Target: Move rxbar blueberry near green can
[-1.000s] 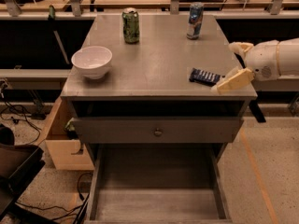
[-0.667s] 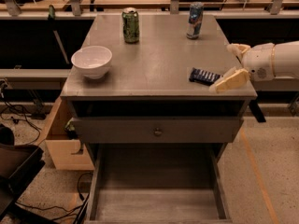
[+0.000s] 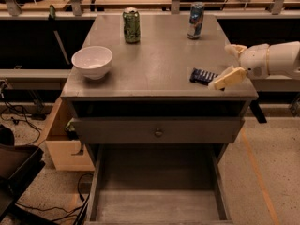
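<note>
A: Where's the pincer [image 3: 230, 63]?
B: At the right edge of the table [image 3: 159, 60], its 2 fingers spread wide; the nearer fingertip sits at the right end of the rxbar blueberry [image 3: 202, 75]
A: And the bar?
B: Flat near the front right corner, well apart from the green can [image 3: 131, 26] standing at the back left

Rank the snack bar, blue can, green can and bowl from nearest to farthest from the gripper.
The gripper hovers open at the table's right edge.
1. Snack bar, front right, just beside it.
2. Blue can, back right.
3. Green can, back left, and bowl, left: too close to call.
</note>
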You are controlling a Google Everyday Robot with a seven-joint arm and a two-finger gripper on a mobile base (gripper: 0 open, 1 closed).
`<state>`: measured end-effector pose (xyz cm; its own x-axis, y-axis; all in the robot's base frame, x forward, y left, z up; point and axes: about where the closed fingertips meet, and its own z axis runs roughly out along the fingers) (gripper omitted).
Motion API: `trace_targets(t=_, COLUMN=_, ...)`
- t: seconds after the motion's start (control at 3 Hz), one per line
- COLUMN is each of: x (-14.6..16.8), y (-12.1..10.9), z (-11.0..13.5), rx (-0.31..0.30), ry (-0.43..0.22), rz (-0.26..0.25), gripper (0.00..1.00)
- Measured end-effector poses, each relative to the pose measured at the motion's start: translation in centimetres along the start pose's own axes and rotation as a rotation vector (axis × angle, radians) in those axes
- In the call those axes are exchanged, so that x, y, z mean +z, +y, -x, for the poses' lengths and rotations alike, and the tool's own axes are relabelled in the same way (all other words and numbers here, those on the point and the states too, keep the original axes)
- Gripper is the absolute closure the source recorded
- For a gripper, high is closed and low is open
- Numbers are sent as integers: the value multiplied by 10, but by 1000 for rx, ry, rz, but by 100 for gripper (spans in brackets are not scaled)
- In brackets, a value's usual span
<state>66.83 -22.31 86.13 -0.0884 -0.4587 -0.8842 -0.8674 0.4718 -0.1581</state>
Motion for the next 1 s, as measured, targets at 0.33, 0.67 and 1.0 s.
trace_targets(t=0.33, x=14, y=-2, z=-12, rx=14, ry=-11, rz=25, gripper=0)
trace_targets(t=0.67, x=20, y=5, z=-21, rx=17, ry=-28, rz=32, gripper=0)
trace_targets(t=1.0, x=25, y=22, z=-29, rx=20, ry=-33, rz=41, gripper=18)
